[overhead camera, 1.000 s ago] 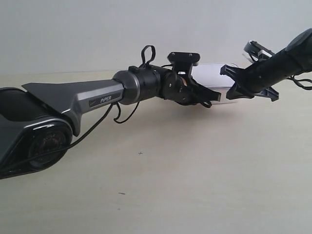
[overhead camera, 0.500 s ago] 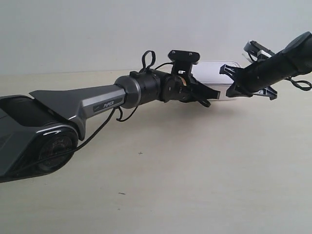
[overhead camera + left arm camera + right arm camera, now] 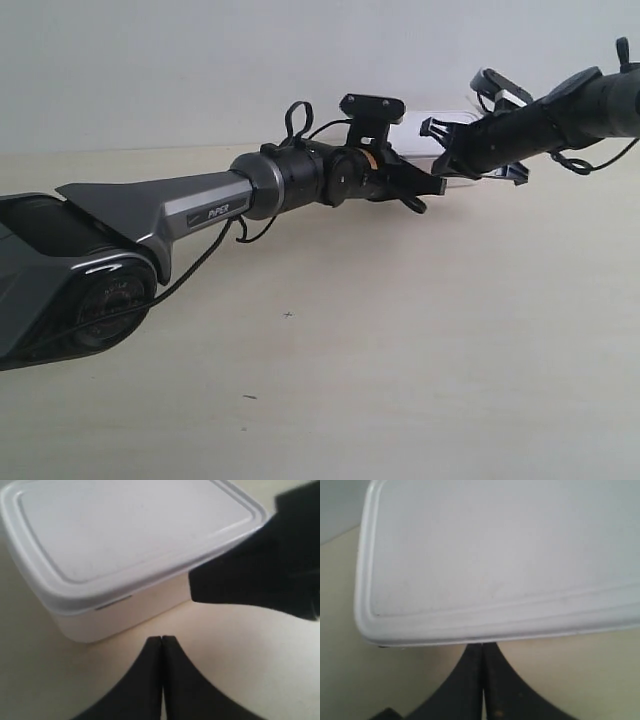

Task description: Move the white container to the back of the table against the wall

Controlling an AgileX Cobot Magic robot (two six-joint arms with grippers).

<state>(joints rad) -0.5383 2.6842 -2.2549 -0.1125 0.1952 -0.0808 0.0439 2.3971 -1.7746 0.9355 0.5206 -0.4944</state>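
Step in hand: nudging the white container (image 3: 130, 545) back along the table (image 3: 400, 330) toward the wall (image 3: 200, 70).

Left gripper (image 3: 161, 645): fingers pressed together, nothing held, tips just beside the container's side wall.
Right gripper (image 3: 482, 647): also closed up and empty, tips tucked under the lid's overhanging rim.
Both look set to act as blunt pushers.

Container position: far back on the table, between the two grippers. The arms hide the strip behind it, so it may already be touching the wall; cannot confirm.

To do it well: push low on the container's body rather than the lid rim, which could pop. Advance both sides evenly to avoid yaw, and stop once it sits flush.

Surface: smooth pale wood-grain, a few dark specks, likely low friction. Wall plain, unmarked.
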